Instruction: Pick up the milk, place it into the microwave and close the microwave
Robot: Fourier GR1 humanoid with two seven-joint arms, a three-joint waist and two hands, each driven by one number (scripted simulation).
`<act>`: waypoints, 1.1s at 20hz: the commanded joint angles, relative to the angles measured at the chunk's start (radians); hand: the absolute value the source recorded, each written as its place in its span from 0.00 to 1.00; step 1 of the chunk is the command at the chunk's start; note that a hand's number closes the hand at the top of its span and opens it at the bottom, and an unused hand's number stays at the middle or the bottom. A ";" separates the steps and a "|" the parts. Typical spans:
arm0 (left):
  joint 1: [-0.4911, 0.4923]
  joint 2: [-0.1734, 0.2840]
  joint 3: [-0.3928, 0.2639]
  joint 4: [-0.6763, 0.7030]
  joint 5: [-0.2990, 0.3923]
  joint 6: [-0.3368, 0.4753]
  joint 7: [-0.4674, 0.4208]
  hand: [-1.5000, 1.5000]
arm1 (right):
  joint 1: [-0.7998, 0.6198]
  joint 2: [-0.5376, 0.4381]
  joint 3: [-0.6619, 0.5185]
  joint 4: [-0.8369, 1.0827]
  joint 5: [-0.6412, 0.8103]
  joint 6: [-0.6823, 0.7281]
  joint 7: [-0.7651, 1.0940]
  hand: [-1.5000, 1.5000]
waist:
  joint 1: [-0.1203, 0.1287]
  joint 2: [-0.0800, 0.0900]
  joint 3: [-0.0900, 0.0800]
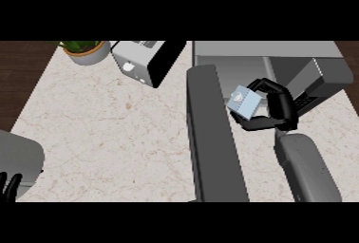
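Note:
A small pale blue milk carton (243, 102) is held by my right hand (279, 108), whose fingers and thumb curl round it. The carton hangs just right of the microwave's open door (210, 137), in front of the microwave's grey body (280, 59) and at the mouth of its opening. The door swings out toward me as a long dark slab. My right forearm (306, 166) comes up from the lower right. Only the fingertips of my left hand (10, 185) show at the lower left edge, resting.
A toaster (144, 59) stands at the back, left of the microwave. A potted plant (85, 50) sits in the back left corner. A grey object (17, 159) lies at the left edge. The marble counter (112, 133) stretches between them.

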 commanded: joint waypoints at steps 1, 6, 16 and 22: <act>-0.039 -0.022 -0.008 0.062 -0.053 0.005 -0.032 0.00 | -0.156 0.048 0.000 0.187 0.042 -0.062 -0.021 1.00 | 0.007 0.004 0.000; -0.031 0.030 0.049 0.059 0.032 -0.068 -0.028 0.00 | -0.344 -0.023 -0.079 0.441 0.029 -0.025 -0.090 1.00 | 0.023 0.009 0.001; -0.103 -0.010 -0.014 0.072 -0.021 -0.026 0.009 0.00 | -0.548 -0.058 -0.128 0.717 0.080 -0.150 -0.169 1.00 | 0.058 0.029 0.002; -0.170 0.030 0.009 0.061 0.005 -0.029 0.054 0.00 | -0.609 -0.094 -0.113 0.788 0.129 -0.237 -0.173 1.00 | 0.080 0.045 0.003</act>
